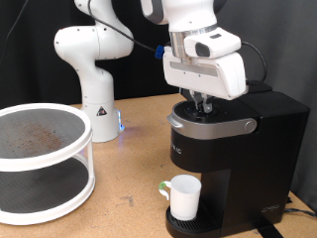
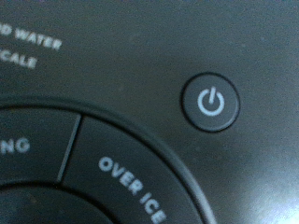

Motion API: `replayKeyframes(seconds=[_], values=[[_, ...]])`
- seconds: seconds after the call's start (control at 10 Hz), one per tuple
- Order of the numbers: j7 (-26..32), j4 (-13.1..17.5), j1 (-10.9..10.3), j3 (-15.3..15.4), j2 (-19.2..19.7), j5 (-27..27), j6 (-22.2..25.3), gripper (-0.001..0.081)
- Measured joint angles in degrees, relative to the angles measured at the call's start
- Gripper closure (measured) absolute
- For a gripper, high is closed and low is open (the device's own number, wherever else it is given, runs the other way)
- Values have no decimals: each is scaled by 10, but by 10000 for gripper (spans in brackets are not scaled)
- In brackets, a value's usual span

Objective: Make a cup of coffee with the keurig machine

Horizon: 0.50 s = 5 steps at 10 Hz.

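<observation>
Gripper (image 1: 201, 102) poised on the lid of the Keurig machine (image 1: 230, 149); whether its fingers are parted or closed cannot be told.

Nearest, the white cup (image 1: 184, 195) stands upright on the drip tray (image 1: 185, 226), its pale green handle pointing to about 9 o'clock in the exterior view. Above it, the gripper points straight down onto the machine's top. The wrist view shows the lit power button (image 2: 211, 102) and the lettering "OVER ICE" (image 2: 131, 189). At 9 o'clock stands the white two-tier rack (image 1: 45, 159).
</observation>
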State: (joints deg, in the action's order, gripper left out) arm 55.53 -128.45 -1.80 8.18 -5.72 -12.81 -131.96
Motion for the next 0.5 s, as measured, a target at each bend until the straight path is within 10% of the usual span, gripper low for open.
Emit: replayKeyframes(seconds=[0.5], values=[[-2, 25, 1, -6, 13, -17, 64, 806]])
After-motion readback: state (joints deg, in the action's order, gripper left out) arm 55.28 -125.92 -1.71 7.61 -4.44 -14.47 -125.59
